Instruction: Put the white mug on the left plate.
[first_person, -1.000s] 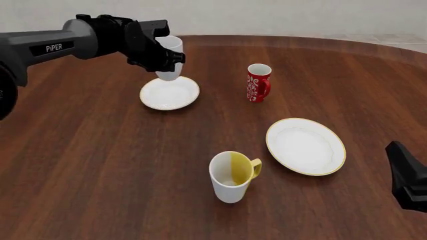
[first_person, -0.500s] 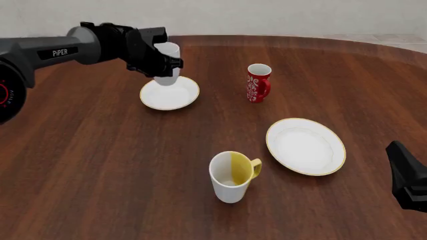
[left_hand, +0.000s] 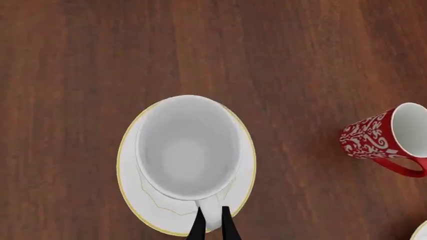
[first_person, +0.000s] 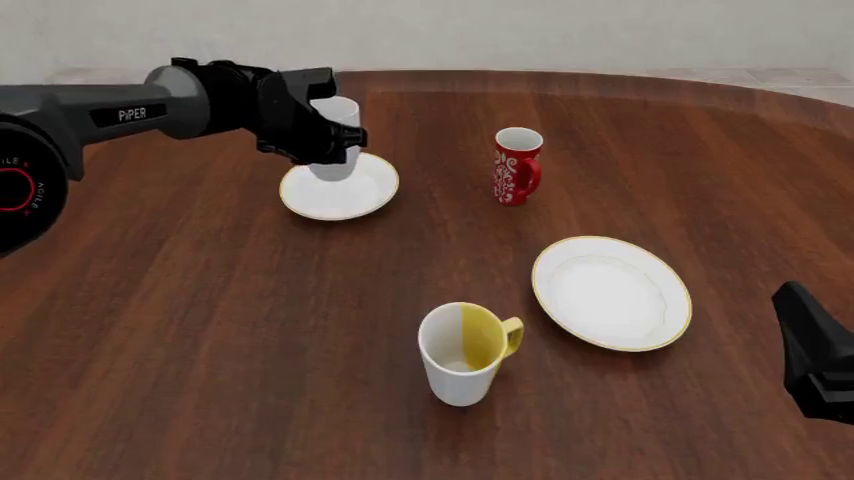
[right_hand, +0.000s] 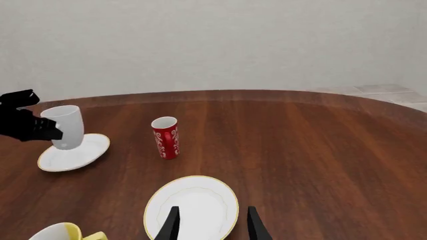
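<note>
The white mug (first_person: 334, 150) is held upright over the left plate (first_person: 339, 190) by the left tool (first_person: 327, 140), whose dark fingers (left_hand: 200, 226) are seen in the left wrist view clamped on the mug's handle. In the right wrist view the mug's base sits at about the level of the plate's surface; whether it touches the plate or hangs just above it cannot be told for certain. The mug is placed toward the plate's far, 11 o'clock side as seen from the front.

The plate lies on the wooden tabletop (first_person: 240, 330) in the far left area. A red patterned mug (first_person: 517, 165) stands upright at 3 o'clock from the plate, well apart from it. A larger gold-rimmed plate (first_person: 611, 292) lies toward 5 o'clock from the red mug, and a white mug with a yellow interior and handle (first_person: 463, 352) stands at 8 o'clock from that plate, near it but not touching, its handle turned toward the plate.

The right tool (right_hand: 211, 225) is kept low near the right front edge of the tabletop, its fingers spread apart with nothing between them, pointed over the gold-rimmed plate.
</note>
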